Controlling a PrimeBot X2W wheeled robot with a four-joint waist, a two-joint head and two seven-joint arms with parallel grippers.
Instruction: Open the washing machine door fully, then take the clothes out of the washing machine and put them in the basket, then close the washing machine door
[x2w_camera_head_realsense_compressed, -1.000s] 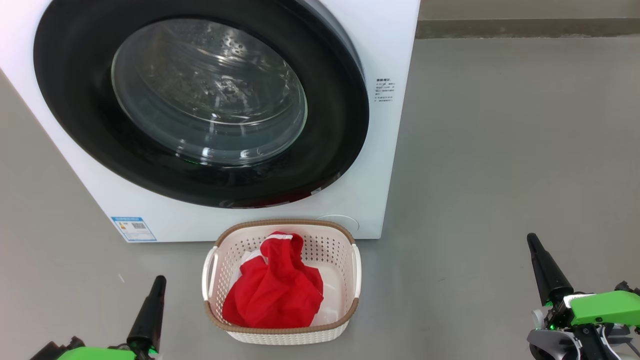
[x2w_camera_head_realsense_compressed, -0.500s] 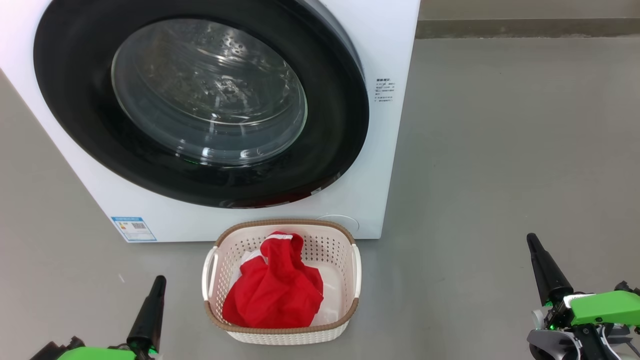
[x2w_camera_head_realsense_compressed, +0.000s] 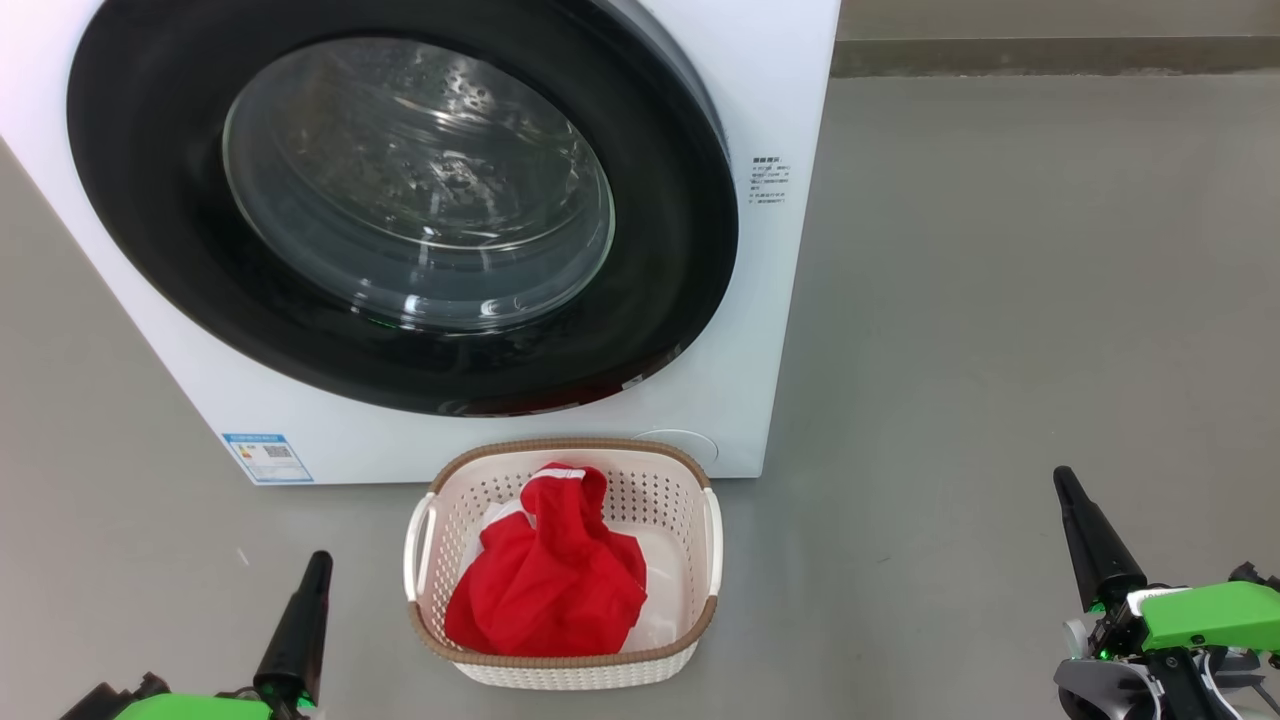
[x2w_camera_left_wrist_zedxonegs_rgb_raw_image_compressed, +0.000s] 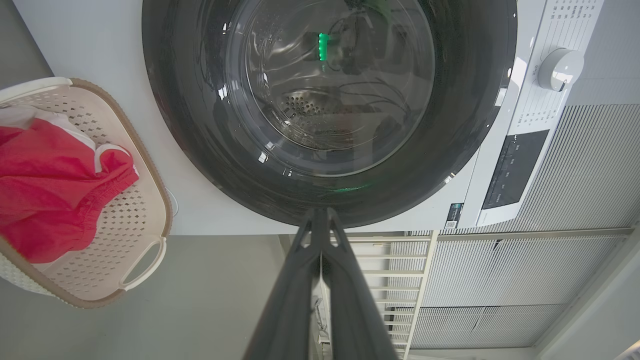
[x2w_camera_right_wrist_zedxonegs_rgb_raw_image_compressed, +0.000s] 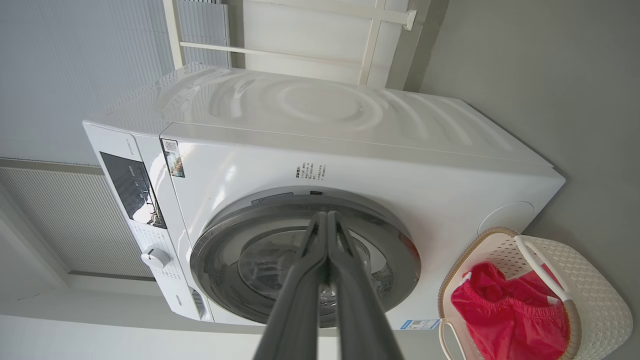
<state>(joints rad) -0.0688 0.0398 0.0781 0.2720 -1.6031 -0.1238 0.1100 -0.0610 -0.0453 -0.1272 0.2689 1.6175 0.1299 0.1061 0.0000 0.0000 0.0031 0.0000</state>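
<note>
The left gripper (x2w_camera_head_realsense_compressed: 318, 565), fingers pressed together and empty like the right gripper (x2w_camera_head_realsense_compressed: 1062, 482), stands nearer the cream perforated plastic basket (x2w_camera_head_realsense_compressed: 570, 445) — bright red fabric garment (x2w_camera_head_realsense_compressed: 550, 590) inside — below the seemingly shut round black-rimmed glass door (x2w_camera_head_realsense_compressed: 660, 300).

A plain laundry area is pictured: a white front-loading washing machine (x2w_camera_right_wrist_zedxonegs_rgb_raw_image_compressed: 380, 165) is set on a bare grey floor (x2w_camera_head_realsense_compressed: 1000, 300), a cream basket (x2w_camera_head_realsense_compressed: 660, 495) holding red clothes (x2w_camera_head_realsense_compressed: 545, 590) is placed just before it, and pale ribbed wall panels (x2w_camera_left_wrist_zedxonegs_rgb_raw_image_compressed: 590, 165) and a white railing (x2w_camera_left_wrist_zedxonegs_rgb_raw_image_compressed: 395, 272) are seen behind.
</note>
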